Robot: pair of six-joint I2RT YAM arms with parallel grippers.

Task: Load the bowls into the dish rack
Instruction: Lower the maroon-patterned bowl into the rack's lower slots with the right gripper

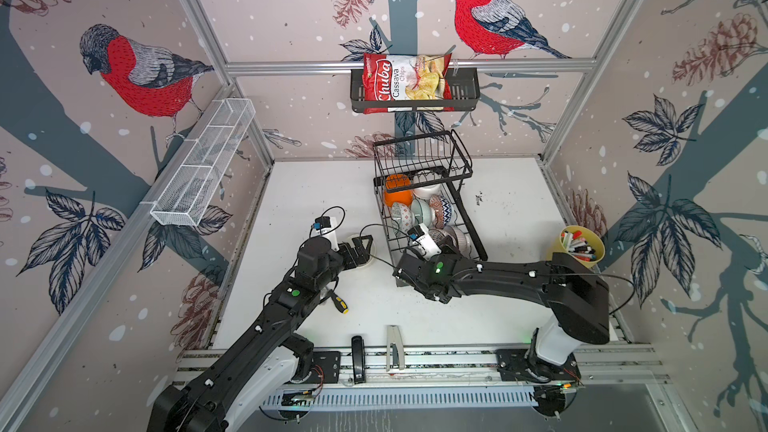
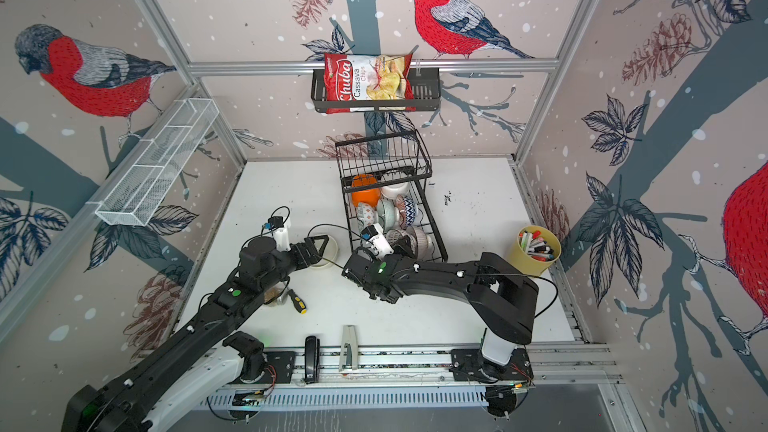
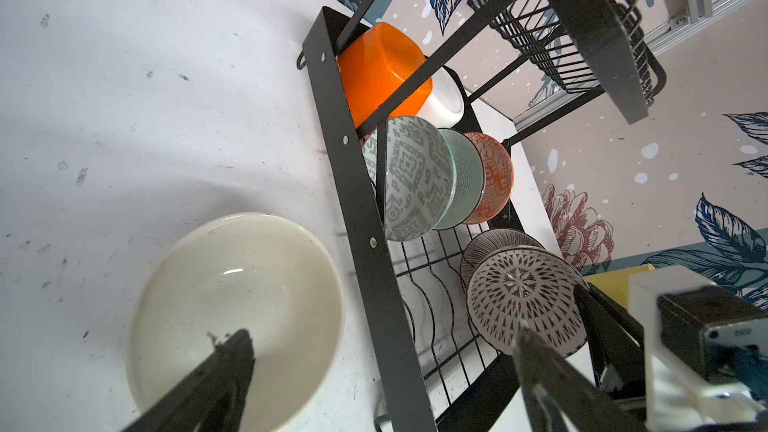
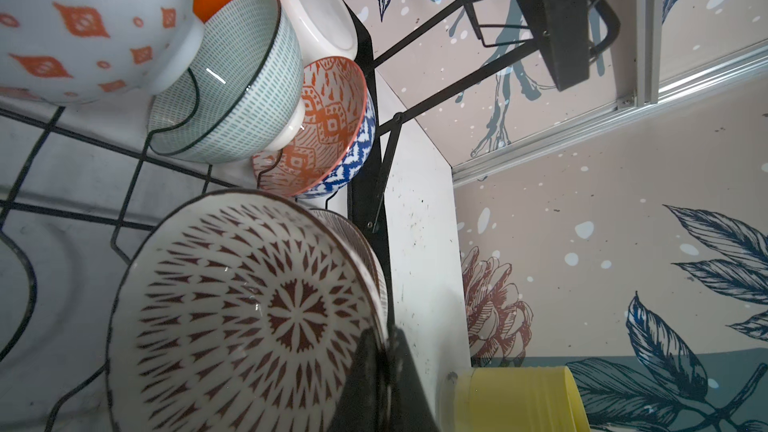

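Brown-patterned white bowl (image 3: 523,301) on edge in black wire dish rack (image 3: 360,201)

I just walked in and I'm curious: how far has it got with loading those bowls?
Mostly done: several bowls, including the orange bowl, sit in the dish rack. The right gripper is shut on the rim of a brown-patterned bowl there. Remaining: one white bowl on the table, under the open left gripper.

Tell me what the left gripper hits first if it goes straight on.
Probably the side of the dish rack or the bowls in it; the white bowl lies below the open left gripper's path. Depth is unclear.
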